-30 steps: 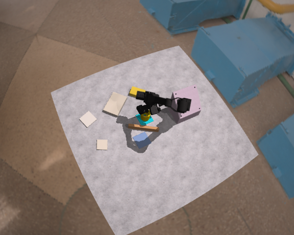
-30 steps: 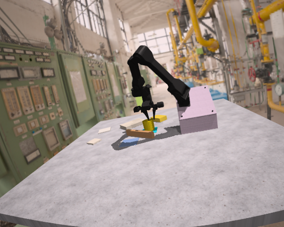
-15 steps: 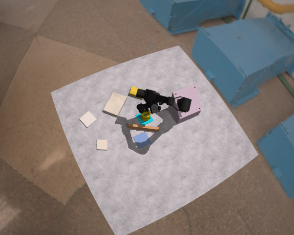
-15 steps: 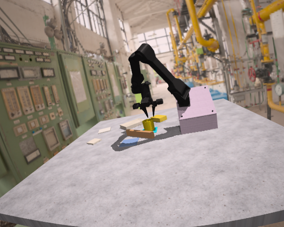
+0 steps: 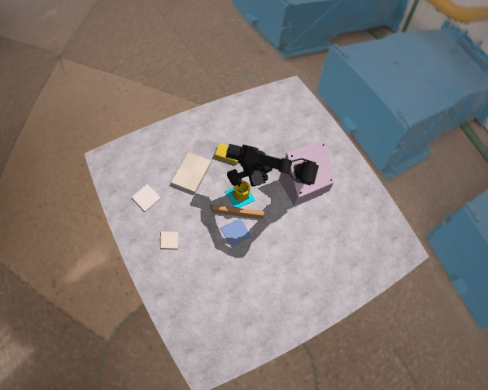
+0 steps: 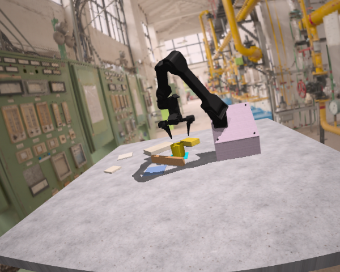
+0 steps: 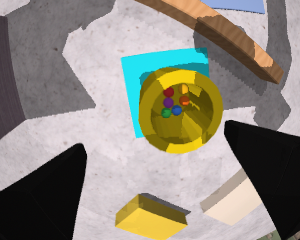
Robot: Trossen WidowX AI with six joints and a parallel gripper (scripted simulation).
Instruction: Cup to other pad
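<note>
The yellow cup stands upright on the cyan pad, off-centre and overhanging its edge in the wrist view. Several coloured marbles lie inside the cup, and none show outside it. The blue pad is bare, partly in shadow, beyond the wooden bar. My gripper is wide open and empty, its fingertips above the cup and clear of it.
The wooden bar lies between the pads. A yellow block and a large cream block lie near the cup. The arm's pink base box stands to the right.
</note>
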